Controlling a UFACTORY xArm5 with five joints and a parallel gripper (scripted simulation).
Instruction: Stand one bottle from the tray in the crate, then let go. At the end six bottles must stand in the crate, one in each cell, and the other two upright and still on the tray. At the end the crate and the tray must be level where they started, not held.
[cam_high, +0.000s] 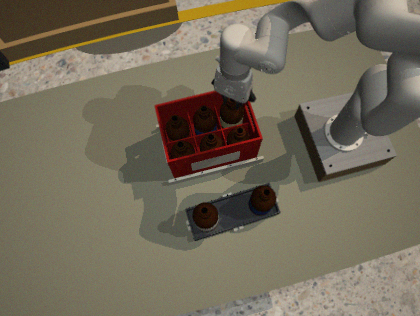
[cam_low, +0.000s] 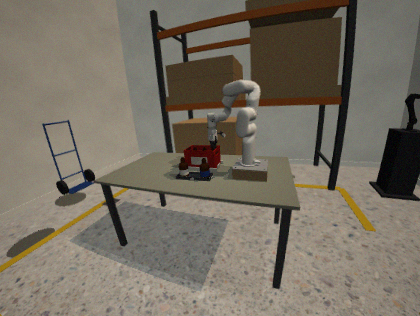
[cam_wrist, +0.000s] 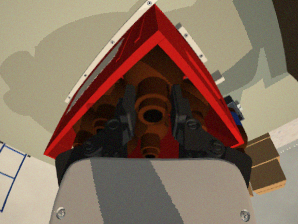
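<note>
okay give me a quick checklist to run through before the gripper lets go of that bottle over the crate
1. Gripper shut on the held bottle: ok, fingers on either side of its neck.
2. Held bottle over the back right cell of the crate: ok.
3. Held bottle's base resting on the cell floor: cannot tell, hidden by the gripper and crate walls.
4. The other five cells each hold one bottle: ok.
5. Two bottles upright on the tray, the left bottle and the right bottle: ok.
6. Crate and tray flat on the table, nothing gripping them: ok.
</note>
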